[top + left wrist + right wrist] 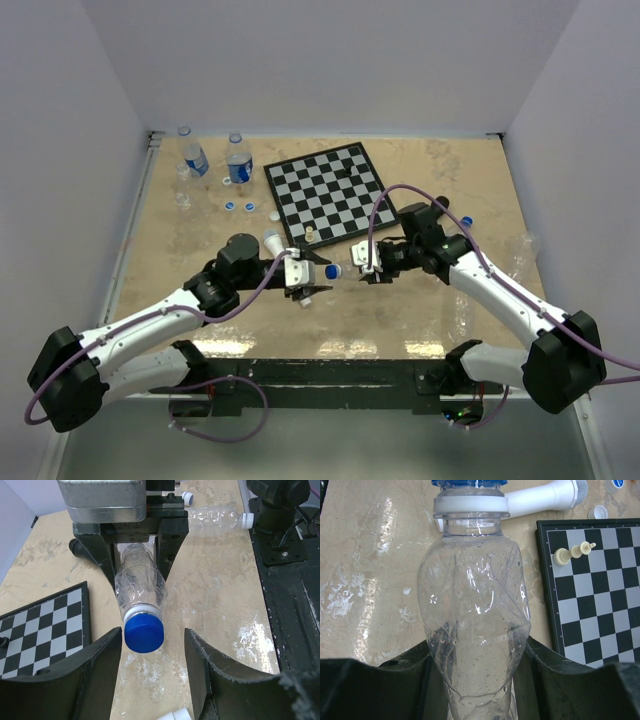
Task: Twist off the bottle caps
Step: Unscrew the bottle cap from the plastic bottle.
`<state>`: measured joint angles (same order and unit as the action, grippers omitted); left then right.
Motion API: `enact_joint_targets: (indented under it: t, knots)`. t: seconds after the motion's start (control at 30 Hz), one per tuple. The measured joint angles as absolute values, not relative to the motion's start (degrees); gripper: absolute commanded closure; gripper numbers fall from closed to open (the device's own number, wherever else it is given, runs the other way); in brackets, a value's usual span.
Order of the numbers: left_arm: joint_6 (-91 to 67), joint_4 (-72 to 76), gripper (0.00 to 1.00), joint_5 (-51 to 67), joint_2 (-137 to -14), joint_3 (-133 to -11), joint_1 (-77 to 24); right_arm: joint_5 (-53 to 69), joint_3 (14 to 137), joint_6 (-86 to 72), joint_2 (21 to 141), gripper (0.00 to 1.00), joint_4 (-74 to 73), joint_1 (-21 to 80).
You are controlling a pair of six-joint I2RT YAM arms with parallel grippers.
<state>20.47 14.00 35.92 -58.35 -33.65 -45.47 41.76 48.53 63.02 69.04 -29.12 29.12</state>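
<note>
My right gripper (pixel 475 662) is shut on the crumpled body of a clear bottle (pixel 475 605) and holds it level above the table. The bottle's blue cap (pixel 144 633) points at my left gripper (pixel 152 647). That gripper is open. The cap sits at the mouth of its fingers (pixel 100 665), close to the left one and apart from the right one. From above, the cap (pixel 332 271) lies between the left gripper (pixel 306 283) and the right gripper (pixel 372 262). The cap's edge shows at the top of the right wrist view (pixel 469 482).
A chessboard (pixel 328 195) with one pale piece and one dark piece lies behind the grippers, and a white microphone (pixel 272 242) lies left of it. Two labelled bottles (pixel 238 160) and loose caps (pixel 240 207) are at the far left. A clear bottle (pixel 522 250) lies at the right.
</note>
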Motion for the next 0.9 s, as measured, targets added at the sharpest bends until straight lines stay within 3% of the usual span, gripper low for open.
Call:
enact_joint_targets:
  t: [0.2,0.57,0.67,0.73,0.77,0.9]
  knots:
    - [20.8,13.6,0.53,34.2,-59.3,-33.7,-46.0,41.8,48.5,63.0,69.1,0.93,-29.2,29.1]
    - [20.1,12.7,0.6,32.5,-60.5,-35.0,-46.2,41.8,48.5,62.9,69.1,0.94,-29.2,29.1]
    - [19.2,12.7,0.76,32.0,-61.0,-35.4,-46.2,41.8,48.5,62.7,69.1,0.94,-29.2,28.9]
    - [18.6,12.6,0.95,31.7,-61.2,-35.6,-46.2,41.8,48.5,62.6,69.1,0.94,-29.2,28.8]
    - [18.1,12.4,1.0,31.6,-61.3,-35.8,-46.3,41.7,48.5,62.6,69.1,0.94,-29.2,28.8]
    - [14.1,10.8,1.0,30.7,-62.1,-37.3,-46.3,41.6,48.5,62.6,69.1,0.94,-29.2,28.6]
